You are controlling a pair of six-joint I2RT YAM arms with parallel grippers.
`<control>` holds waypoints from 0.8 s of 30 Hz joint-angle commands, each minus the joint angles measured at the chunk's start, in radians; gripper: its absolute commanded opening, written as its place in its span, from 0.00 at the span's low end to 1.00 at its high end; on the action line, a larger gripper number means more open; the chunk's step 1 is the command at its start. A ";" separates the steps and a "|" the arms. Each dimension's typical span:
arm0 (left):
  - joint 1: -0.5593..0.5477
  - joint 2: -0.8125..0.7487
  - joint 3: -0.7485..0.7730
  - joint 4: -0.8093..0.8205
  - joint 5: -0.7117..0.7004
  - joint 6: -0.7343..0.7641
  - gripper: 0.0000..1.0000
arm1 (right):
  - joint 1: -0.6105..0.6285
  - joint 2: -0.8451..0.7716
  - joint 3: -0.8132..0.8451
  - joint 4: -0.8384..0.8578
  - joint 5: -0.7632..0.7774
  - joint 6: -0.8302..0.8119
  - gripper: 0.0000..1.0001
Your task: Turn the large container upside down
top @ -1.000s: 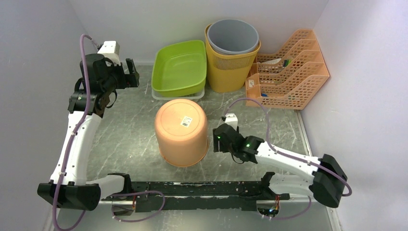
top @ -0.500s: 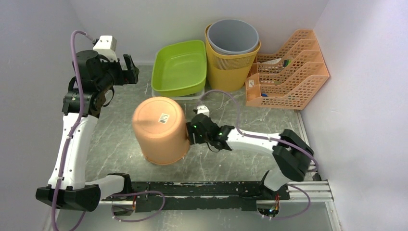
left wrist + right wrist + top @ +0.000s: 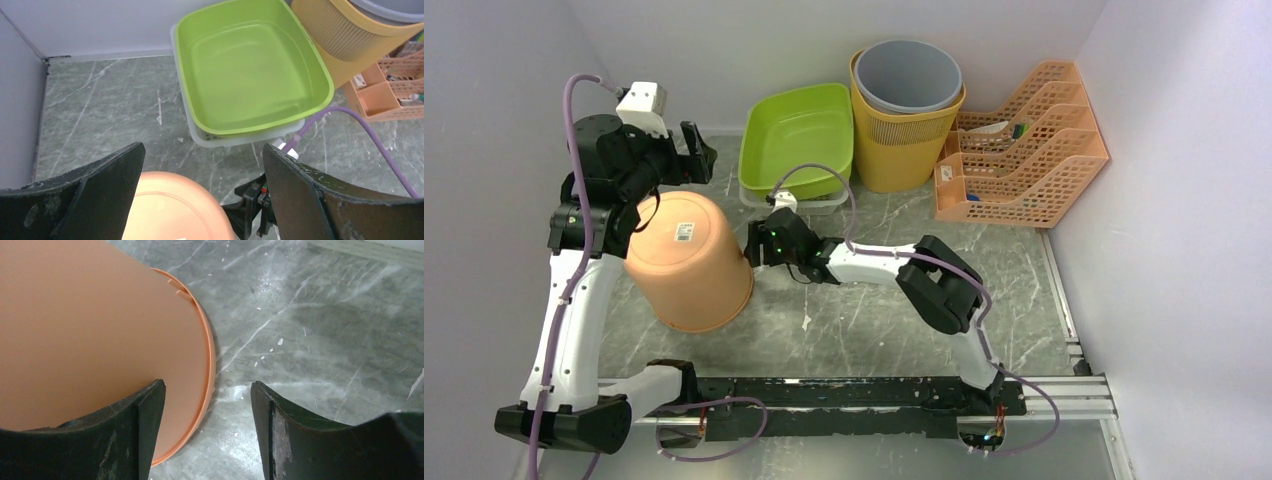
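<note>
Top external: right tool (image 3: 750, 244), spread, has shoved orange container (image 3: 686, 268) farther left; left tool (image 3: 698, 152) likewise spread.

Left arm (image 3: 574, 300) raised steeply from base, elbow carried high, wrist bent forward. Left end effector (image 3: 696, 152) held aloft, pointed forward and downward, fingers (image 3: 95, 195) spread wide. Right arm (image 3: 879, 268) folded sharply at elbow, forearm stretched low toward left side. Right end effector (image 3: 754, 245) held low, fingers (image 3: 125, 435) parted.
</note>
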 commanded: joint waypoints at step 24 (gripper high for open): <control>0.006 0.076 0.162 -0.002 -0.074 -0.012 1.00 | 0.268 -0.276 -0.334 0.080 -0.287 -0.083 0.64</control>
